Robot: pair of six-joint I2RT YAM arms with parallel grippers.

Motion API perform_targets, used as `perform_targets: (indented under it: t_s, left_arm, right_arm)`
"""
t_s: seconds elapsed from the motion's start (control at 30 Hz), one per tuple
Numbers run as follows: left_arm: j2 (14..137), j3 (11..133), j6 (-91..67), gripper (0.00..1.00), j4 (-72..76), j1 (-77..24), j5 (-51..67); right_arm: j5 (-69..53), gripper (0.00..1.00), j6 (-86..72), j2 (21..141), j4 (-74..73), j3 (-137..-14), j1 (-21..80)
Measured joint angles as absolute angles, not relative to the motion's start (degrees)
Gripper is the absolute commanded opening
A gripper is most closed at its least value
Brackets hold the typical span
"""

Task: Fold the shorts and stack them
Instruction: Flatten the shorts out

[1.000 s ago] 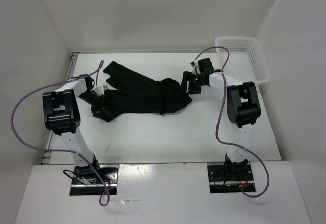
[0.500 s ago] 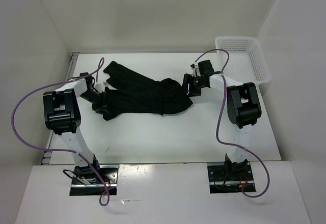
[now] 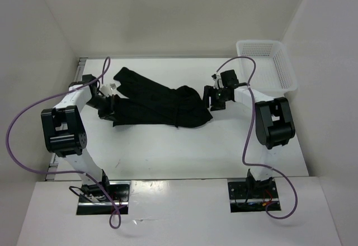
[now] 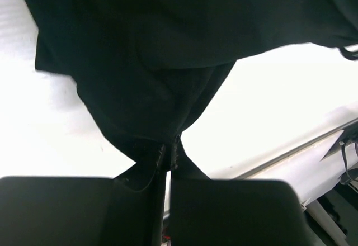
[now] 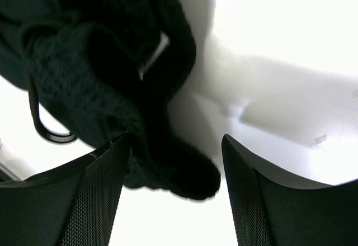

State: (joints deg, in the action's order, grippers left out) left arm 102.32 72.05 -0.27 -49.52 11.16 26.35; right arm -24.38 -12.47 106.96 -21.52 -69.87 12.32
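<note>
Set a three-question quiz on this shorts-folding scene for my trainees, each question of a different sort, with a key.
1. True or false: the left hand is shut on the shorts.
2. Where on the table does the white basket stand? A far right corner; B near left corner; C centre.
3. Fill in: the fingers of the right hand stand ___.
Key: 1 true; 2 A; 3 open.

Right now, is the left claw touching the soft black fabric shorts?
Touching. The left wrist view shows the left gripper shut on a pinched fold of the soft black fabric shorts.
</note>
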Motion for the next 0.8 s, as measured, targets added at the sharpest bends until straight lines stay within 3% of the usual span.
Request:
perform_targets:
  t_s: [0.3, 0.6, 0.73, 0.77, 0.8]
  left_arm:
    - [99.7, 72.69, -0.27, 0.0, -53.54, 11.16, 26.39]
    - [99.68, 72.69, -0.27, 0.0, -53.87, 11.16, 25.63]
    - [99.68, 72.69, -0.27, 0.0, -53.89, 11.16, 25.19]
    - [99.68, 72.69, -0.27, 0.0, -53.91, 11.16, 25.08]
    - [99.68, 72.69, -0.27, 0.0, -53.87, 11.16, 24.99]
  right_arm:
    - [-25.28, 0.69, -12.14, 96.71, -21.47, -63.4, 12.32]
    - [-28.16, 0.66, -12.14, 99.15, -20.05, -61.76, 12.34]
    - [-29.56, 0.44, -11.75, 100.6, -19.9, -61.25, 12.47]
    - [-29.89, 0.28, -11.64, 100.77, -19.7, -61.01, 12.49]
    - [-30.35, 0.19, -11.49, 100.77, -19.55, -60.6, 12.51]
